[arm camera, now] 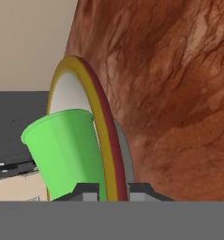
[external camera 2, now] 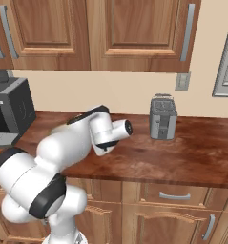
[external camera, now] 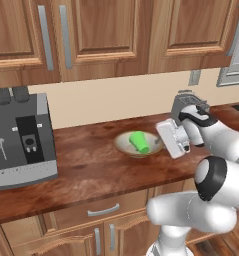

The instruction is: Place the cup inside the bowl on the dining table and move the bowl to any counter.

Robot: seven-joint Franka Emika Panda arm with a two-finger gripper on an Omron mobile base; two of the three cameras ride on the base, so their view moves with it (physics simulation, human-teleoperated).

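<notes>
The beige bowl rests on the wooden counter below the upper cabinets. The green cup lies tilted inside it. My gripper reaches in from the right to the bowl's right edge. In the hand view, which is rolled on its side, the bowl's yellow and red rim runs down between the two fingertips of the gripper. Both tips press against it, so the gripper is shut on the rim. The cup shows just inside the rim, close to the left fingertip.
A grey coffee machine stands at the counter's left end. A metal toaster stands by the wall, right of the bowl and behind my hand. Drawers with silver handles sit under the counter's front edge.
</notes>
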